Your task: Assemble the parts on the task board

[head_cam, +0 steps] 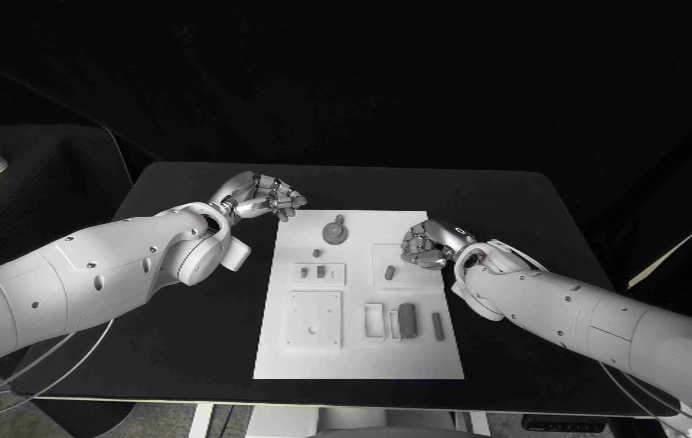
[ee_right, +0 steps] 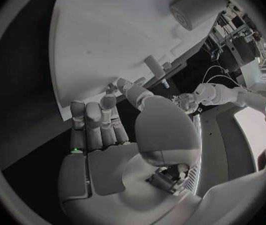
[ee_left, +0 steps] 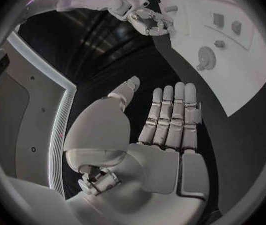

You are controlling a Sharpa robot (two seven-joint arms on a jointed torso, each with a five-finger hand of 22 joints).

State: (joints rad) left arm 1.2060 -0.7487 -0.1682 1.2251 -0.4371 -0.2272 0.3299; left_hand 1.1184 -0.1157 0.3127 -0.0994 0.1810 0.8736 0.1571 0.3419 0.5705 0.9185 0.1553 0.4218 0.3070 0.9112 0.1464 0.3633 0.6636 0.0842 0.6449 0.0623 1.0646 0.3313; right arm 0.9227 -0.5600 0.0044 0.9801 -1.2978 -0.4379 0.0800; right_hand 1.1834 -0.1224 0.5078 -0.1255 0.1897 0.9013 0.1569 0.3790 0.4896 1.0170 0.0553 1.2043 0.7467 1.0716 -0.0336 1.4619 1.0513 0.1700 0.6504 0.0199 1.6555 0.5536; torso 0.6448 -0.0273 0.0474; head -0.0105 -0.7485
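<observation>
Right hand (head_cam: 428,243) hangs low over the right edge of the task board (head_cam: 361,353), its fingers curled downward near a short grey peg (head_cam: 389,272) that lies in a recessed square; from the head view I cannot tell whether the fingertips touch the board or anything on it, and the right wrist view shows the fingers (ee_right: 95,120) bent and the thumb tip close to a fingertip, with nothing between them, so I read the hand as released. Nearest the robot, the board carries a square plate part (head_cam: 313,319) on its left side and, beside it to the right, a slotted white holder (head_cam: 375,321) with 2 dark upright bars (head_cam: 408,320) just next to it. Further up sits a small flat plate with 2 small dark blocks standing on it, and beyond that a round disc part (head_cam: 335,231) near the far edge. Left hand (head_cam: 264,198) hovers over the bare desk (head_cam: 173,358) just off the board's far left corner, fingers loosely bent in the head view and extended, holding nothing, in the left wrist view.

By the look of it, no part is yet picked up, and the step in hand is the reach for a first piece, probably the peg under the right hand. That move calls for lowering the fingertips either side of the peg and pinching it cleanly without nudging it out of its recess
</observation>
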